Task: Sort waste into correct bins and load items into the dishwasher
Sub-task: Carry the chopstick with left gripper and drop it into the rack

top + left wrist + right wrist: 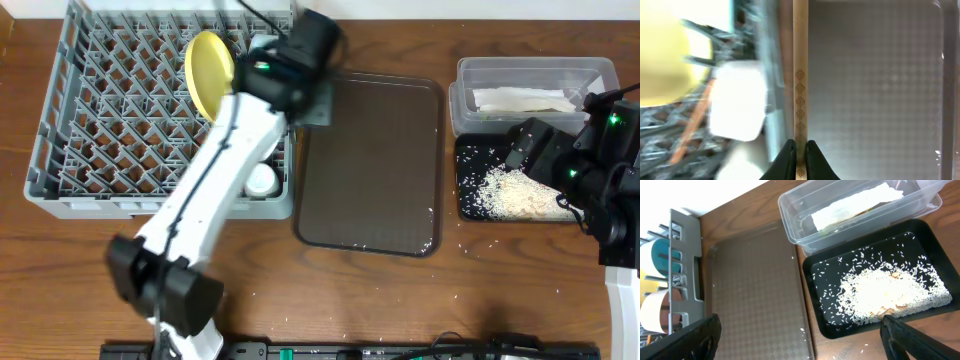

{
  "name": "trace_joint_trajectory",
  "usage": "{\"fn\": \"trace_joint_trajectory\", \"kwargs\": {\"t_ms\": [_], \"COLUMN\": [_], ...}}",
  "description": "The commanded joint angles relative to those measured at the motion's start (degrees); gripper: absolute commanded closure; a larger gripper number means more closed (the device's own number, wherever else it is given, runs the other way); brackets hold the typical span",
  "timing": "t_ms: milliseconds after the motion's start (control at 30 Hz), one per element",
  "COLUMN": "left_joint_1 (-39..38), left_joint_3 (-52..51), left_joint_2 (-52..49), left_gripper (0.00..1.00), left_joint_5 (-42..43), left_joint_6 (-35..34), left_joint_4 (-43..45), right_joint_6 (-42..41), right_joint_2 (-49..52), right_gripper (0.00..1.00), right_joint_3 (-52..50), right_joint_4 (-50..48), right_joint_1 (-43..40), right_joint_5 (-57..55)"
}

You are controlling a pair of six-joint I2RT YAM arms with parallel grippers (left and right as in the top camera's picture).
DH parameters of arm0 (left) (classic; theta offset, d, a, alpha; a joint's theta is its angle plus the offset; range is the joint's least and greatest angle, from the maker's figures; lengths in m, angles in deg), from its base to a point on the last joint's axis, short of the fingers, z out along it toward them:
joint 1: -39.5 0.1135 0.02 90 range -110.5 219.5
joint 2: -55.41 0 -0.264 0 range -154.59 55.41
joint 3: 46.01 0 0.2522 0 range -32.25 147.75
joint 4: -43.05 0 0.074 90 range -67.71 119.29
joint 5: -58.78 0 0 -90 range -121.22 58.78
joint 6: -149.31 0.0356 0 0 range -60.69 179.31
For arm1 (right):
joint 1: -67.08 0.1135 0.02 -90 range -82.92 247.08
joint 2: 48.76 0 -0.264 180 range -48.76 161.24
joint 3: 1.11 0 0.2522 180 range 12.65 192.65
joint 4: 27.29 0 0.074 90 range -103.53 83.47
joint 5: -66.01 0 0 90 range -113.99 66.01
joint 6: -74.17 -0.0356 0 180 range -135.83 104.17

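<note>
My left gripper [800, 154] is shut on a thin wooden chopstick [800, 75] and holds it over the seam between the grey dish rack [90, 150] and the brown tray. In the overhead view it [316, 100] hangs at the rack's far right corner. A yellow plate [209, 70] stands upright in the rack, with a white cup [262, 180] near the rack's front right. My right gripper [800, 342] is open and empty above the black tray [825, 315], which holds a pile of rice [880, 292]. The clear tub [790, 215] holds the white paper wrapper [855, 205].
The large brown serving tray [370, 165] lies between the rack and the bins. A light blue bowl [660, 257] and a white bowl [655, 312] stand at the rack's right edge. Stray rice grains [447, 215] lie on the wooden table near the black tray.
</note>
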Motion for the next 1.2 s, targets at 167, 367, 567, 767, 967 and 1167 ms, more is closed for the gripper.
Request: {"fn": "trace_joint_trajectory", "kwargs": {"t_ms": [167,367,567,767,967,1167], "left_joint_1": [10.3,16.6,17.9,17.8,17.8,17.8], "left_joint_3": [-3.1,-5.2,-5.2,-4.5,-2.6,-2.6], "left_joint_2": [-2.2,-6.0,-9.7,-8.7,-2.3,9.2], "left_gripper": [0.93,0.92,0.58,0.41,0.39,0.19], "left_joint_5": [-2.2,-2.1,-2.1,-2.1,-2.1,-0.5], "left_joint_6": [9.9,11.0,13.4,13.2,9.0,7.3], "left_joint_4": [-3.8,-3.7,-3.8,-5.8,-10.4,-17.2], "right_joint_6": [-0.5,-0.5,-0.5,-0.5,-0.5,-0.5], "right_joint_2": [0.1,0.1,0.1,0.1,0.1,0.1], "right_gripper": [0.01,0.01,0.01,0.01,0.01,0.01], "right_joint_3": [0.3,0.3,0.3,0.3,0.3,0.3], "right_joint_4": [0.1,0.1,0.1,0.1,0.1,0.1], "right_joint_1": [-0.2,-0.2,-0.2,-0.2,-0.2,-0.2], "right_joint_5": [-0.1,-0.1,-0.1,-0.1,-0.1,-0.1]}}
